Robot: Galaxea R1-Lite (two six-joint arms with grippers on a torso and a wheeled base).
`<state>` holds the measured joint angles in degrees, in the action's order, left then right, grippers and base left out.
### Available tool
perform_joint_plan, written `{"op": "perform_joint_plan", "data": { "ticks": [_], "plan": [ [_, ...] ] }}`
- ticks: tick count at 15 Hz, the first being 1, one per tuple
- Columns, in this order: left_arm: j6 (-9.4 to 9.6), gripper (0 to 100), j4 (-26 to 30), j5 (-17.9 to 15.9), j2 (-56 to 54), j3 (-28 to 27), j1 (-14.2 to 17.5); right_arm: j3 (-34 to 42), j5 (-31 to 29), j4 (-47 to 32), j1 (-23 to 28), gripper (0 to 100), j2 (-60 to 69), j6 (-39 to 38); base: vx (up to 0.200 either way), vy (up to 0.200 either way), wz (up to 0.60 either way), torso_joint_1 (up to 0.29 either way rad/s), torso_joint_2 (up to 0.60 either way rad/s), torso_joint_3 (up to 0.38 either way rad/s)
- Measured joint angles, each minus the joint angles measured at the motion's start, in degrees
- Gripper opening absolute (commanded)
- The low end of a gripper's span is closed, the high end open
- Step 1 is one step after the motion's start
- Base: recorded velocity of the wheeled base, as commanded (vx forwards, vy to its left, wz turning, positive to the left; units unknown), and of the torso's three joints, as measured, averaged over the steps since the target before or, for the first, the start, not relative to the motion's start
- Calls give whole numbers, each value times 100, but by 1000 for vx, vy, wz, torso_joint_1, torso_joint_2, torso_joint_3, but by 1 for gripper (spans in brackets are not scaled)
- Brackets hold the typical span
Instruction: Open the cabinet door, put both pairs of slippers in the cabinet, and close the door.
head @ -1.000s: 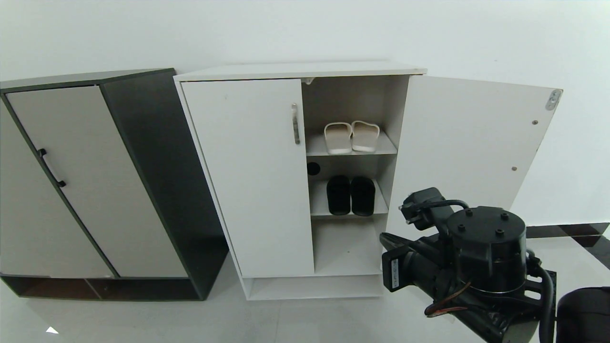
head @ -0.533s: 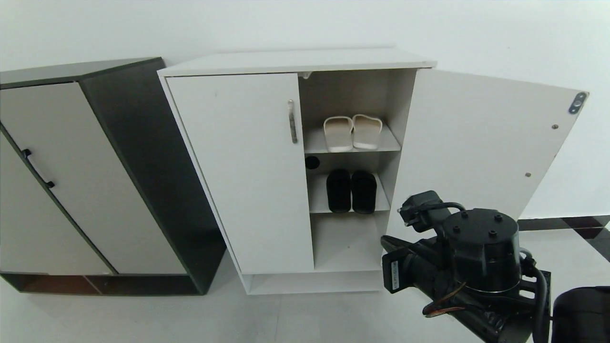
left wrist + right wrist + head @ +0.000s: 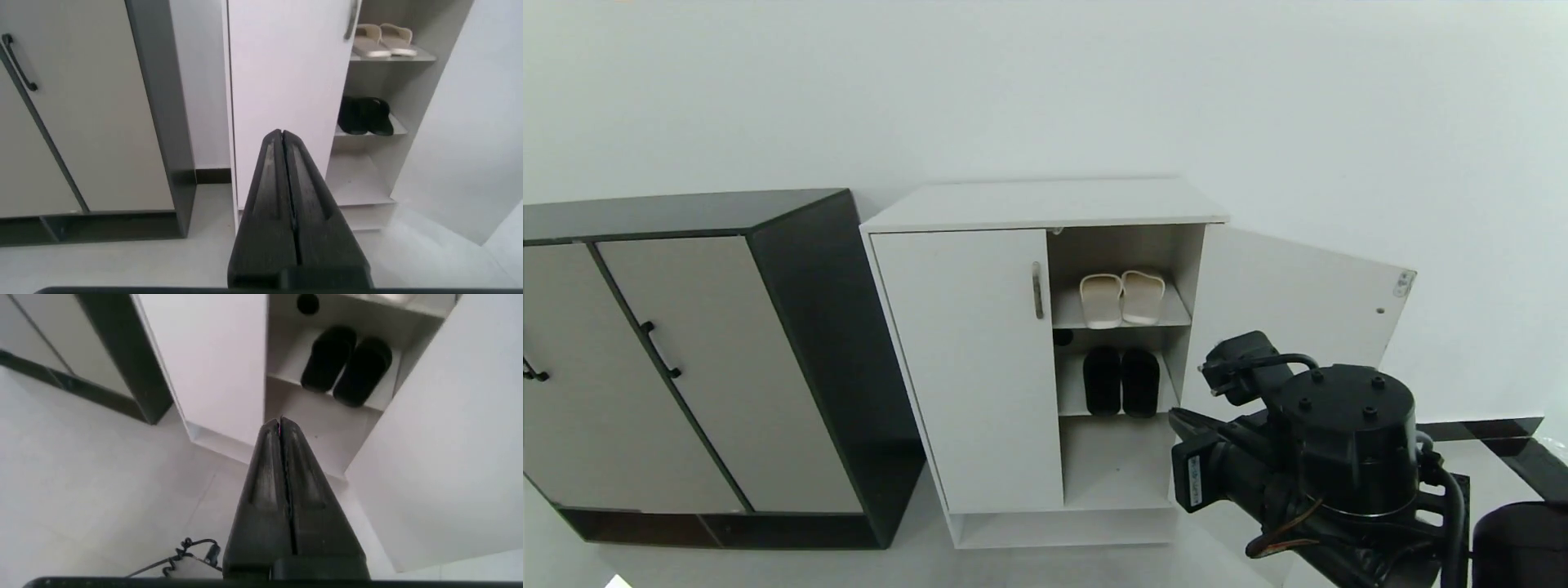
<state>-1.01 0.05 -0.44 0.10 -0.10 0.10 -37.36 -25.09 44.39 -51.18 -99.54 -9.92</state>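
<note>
Head view — the open white flat-panel cabinet door [image 3: 1298, 327] is best pushed shut near its free edge — right gripper [image 3: 282, 426] pressed together.

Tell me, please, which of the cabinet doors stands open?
The right door of the white cabinet is swung wide open. Its left door and the grey doors of the dark cabinet are shut.

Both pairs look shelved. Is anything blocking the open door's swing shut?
Nothing visible. The beige slippers and black slippers sit back inside the cabinet. The right gripper, shut, points toward the gap beside the open door; whether it lies in the arc is unclear.
</note>
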Motion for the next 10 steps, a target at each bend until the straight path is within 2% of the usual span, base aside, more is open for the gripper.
{"op": "perform_joint_plan", "data": {
  "ticks": [3,10],
  "plan": [
    [-2,0,2,0,0,0,1,2,-6,-11,29,0,-5,5,0,0,0,369,-476,-248],
    [-2,0,2,0,0,0,-2,18,-6,-2,16,0,-5,10,0,0,0,267,-510,-249]
  ]
}}
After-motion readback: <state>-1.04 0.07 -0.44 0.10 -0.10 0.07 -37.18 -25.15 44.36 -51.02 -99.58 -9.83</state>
